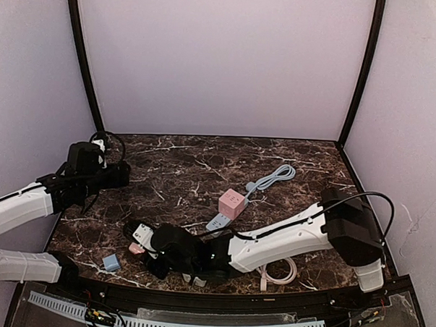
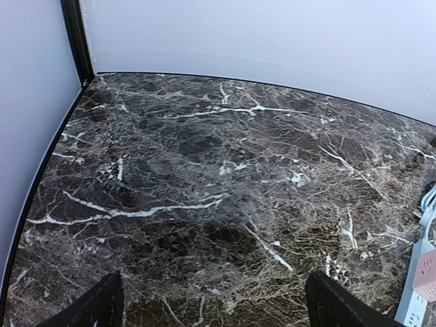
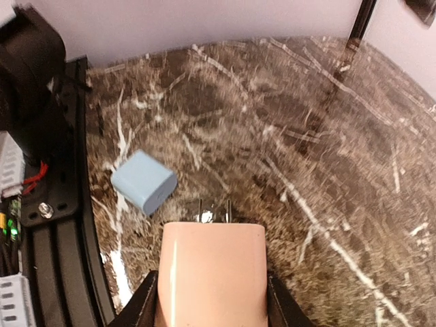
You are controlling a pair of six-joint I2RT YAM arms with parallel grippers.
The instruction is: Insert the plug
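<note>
Right gripper (image 3: 211,303) clamping pink plug (image 3: 211,262) between both fingers, metal prongs (image 3: 212,210) pointing forward, low over marble table (image 3: 327,157) near its front-left edge. Blue plug (image 3: 144,180) lying just beside, left of prongs. Pink socket cube (image 1: 231,203) sitting mid-table, well apart, touching pale blue strip (image 1: 217,222). Left gripper (image 2: 216,310) hanging over far-left table, jaws spread wide, gripping nothing.

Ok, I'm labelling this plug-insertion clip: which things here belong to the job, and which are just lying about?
Job: pink plug, held in the right gripper; pink socket cube with its blue-grey cable.
Lying about: blue plug; white cable loop.
</note>
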